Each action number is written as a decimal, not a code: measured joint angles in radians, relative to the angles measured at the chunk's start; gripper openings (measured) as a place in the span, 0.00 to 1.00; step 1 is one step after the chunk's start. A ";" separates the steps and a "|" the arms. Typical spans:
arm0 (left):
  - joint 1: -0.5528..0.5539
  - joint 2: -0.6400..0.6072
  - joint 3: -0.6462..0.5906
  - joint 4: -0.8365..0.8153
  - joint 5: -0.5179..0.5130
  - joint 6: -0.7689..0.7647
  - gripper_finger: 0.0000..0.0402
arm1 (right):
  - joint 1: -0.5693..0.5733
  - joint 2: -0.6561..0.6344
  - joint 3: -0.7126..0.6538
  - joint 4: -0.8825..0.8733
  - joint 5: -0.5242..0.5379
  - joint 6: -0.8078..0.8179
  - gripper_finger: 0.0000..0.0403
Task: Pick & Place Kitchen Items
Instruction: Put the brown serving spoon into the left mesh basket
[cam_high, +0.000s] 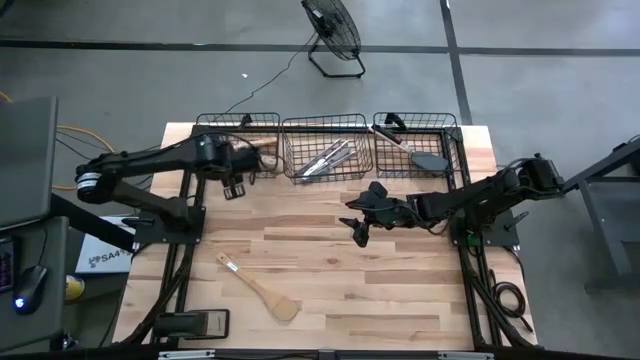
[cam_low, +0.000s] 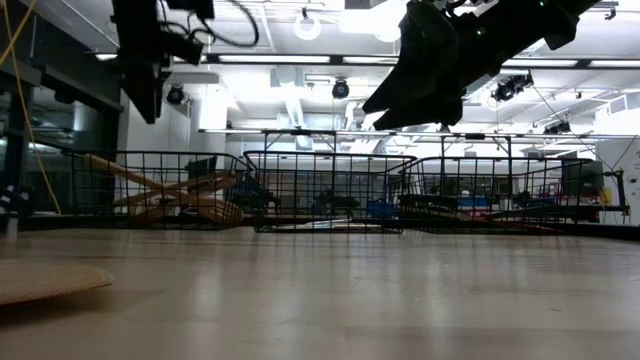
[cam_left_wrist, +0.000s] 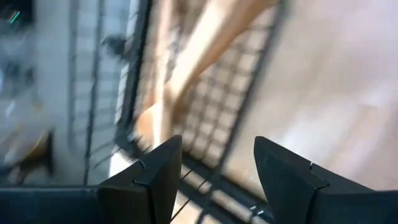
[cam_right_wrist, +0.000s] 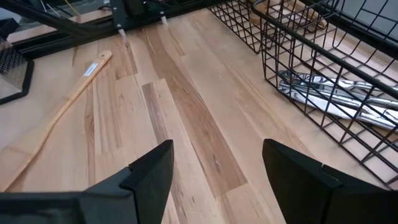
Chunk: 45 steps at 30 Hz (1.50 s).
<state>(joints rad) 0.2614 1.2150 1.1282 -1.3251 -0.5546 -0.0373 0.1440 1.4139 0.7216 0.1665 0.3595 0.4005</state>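
Both arms were matte black and jointed. The left arm (cam_high: 140, 165) bore a silver-white band near its base. Each gripper's fingers (cam_right_wrist: 152, 174) were broad, black, angular wedges.

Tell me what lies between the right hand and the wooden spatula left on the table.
Nothing: in the high view, only bare table separates the open right hand from the wooden spatula. The right wrist view shows the same empty boards.

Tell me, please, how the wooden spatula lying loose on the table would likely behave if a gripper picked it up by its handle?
The wooden spatula looks rigid, so it probably won't flop. Its broad blade may tip it downward. Lying flat on the table, its thin handle may be awkward to get under.
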 joint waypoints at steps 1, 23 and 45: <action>-0.016 -0.013 0.000 0.014 0.030 0.024 0.49 | 0.000 0.000 0.000 0.000 0.000 -0.004 0.59; -0.349 -0.057 -0.066 0.255 0.754 0.190 0.49 | 0.000 0.000 0.000 0.001 -0.003 0.002 0.59; -0.771 -0.009 -0.359 0.583 0.564 0.024 0.49 | 0.000 0.000 0.000 0.001 -0.003 0.014 0.59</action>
<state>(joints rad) -0.5094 1.2062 0.7693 -0.7422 0.0089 -0.0131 0.1440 1.4139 0.7216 0.1678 0.3561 0.4149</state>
